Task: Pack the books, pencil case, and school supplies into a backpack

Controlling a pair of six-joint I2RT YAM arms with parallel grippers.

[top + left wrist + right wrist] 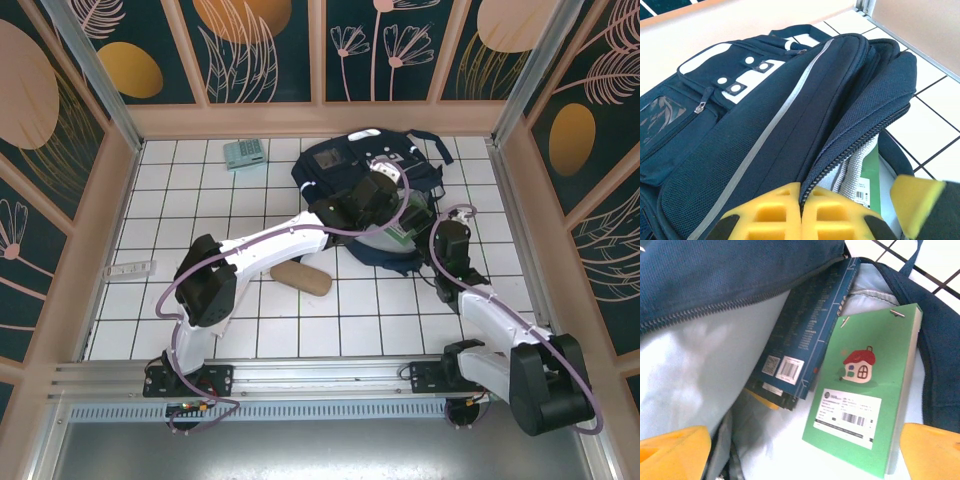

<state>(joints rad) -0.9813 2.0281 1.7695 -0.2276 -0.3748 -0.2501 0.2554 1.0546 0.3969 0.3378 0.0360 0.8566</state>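
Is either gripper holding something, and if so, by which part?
The left gripper is shut on the backpack, pinching the zipper edge of its open flap. The right gripper is open, facing the green book, and holds nothing.

L arm [262, 243] & R arm [497, 325]: white link shells, black joint housings, purple cable [172, 300] routed along each. L end effector [801, 212]: yellow ribbed plastic. R end effector [802, 452]: orange-yellow.

Bright, even light, soft shadows.
Near yellow fingertips [772, 212] blur in both wrist views; the tiled tabletop [935, 125] glares white.
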